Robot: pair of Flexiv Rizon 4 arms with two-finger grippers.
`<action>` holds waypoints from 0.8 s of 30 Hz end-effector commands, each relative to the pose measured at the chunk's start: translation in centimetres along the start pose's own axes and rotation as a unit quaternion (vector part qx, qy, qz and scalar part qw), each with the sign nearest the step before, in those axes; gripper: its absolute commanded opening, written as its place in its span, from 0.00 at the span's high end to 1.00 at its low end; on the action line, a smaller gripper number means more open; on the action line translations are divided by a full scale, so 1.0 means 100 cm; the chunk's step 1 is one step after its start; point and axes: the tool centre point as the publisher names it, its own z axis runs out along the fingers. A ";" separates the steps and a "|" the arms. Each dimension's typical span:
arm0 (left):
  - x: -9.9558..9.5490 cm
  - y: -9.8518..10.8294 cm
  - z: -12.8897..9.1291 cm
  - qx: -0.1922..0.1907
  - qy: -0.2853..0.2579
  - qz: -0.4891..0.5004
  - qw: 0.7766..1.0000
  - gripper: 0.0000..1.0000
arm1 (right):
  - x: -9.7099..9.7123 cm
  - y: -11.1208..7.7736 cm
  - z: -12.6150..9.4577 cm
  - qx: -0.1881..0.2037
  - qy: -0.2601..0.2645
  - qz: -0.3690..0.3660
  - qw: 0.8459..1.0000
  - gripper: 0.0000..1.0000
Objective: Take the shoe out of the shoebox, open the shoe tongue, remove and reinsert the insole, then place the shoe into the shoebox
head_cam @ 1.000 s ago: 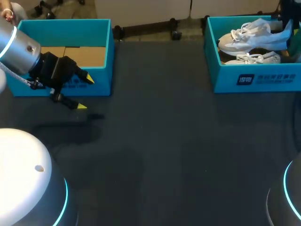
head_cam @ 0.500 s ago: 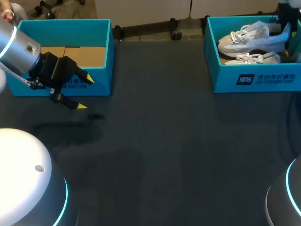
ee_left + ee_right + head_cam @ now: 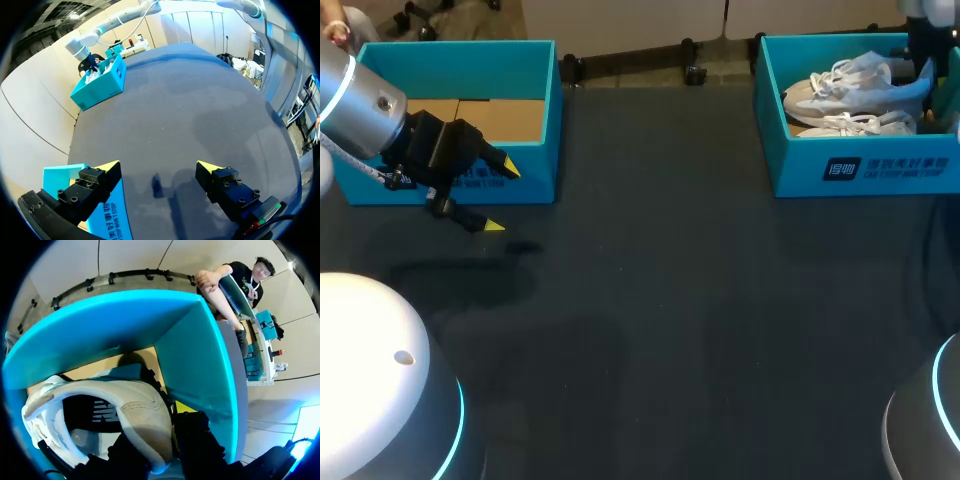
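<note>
Last step: putting the shoe back. Right gripper [image 3: 167, 432] is clamped on the heel collar of the white shoe [image 3: 855, 80], which lies tilted inside the shoebox [image 3: 865, 172]. Left gripper [image 3: 503, 198] hangs with fingers apart beside the other box [image 3: 460, 62] — idle. Next move likely calls for letting go of the shoe inside the box

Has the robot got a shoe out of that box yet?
Yes, and it is now being put back; both inside. The upper shoe and lower shoe lie within the box walls; the right gripper clasps the upper shoe's heel.

Right gripper [image 3: 169, 424]: mostly hidden by shoe [image 3: 125, 402] heel.
Right arm [image 3: 921, 32]: cut off at head view's edge.
Lower shoe [image 3: 855, 124]: half behind shoebox [image 3: 865, 168] wall.
</note>
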 end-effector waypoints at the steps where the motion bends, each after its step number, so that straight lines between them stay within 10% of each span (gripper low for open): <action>1: 0.001 0.000 -0.001 -0.001 0.000 0.001 1.000 0.00 | 0.003 0.002 0.007 0.001 -0.001 0.001 1.000 1.00; 5: 0.001 0.000 -0.001 -0.001 0.000 0.001 1.000 0.00 | 0.001 0.003 0.007 -0.003 0.001 0.008 1.000 0.71; 24: 0.001 0.000 -0.001 -0.001 0.000 0.001 1.000 0.00 | -0.020 0.000 -0.018 -0.024 0.011 0.011 1.000 0.59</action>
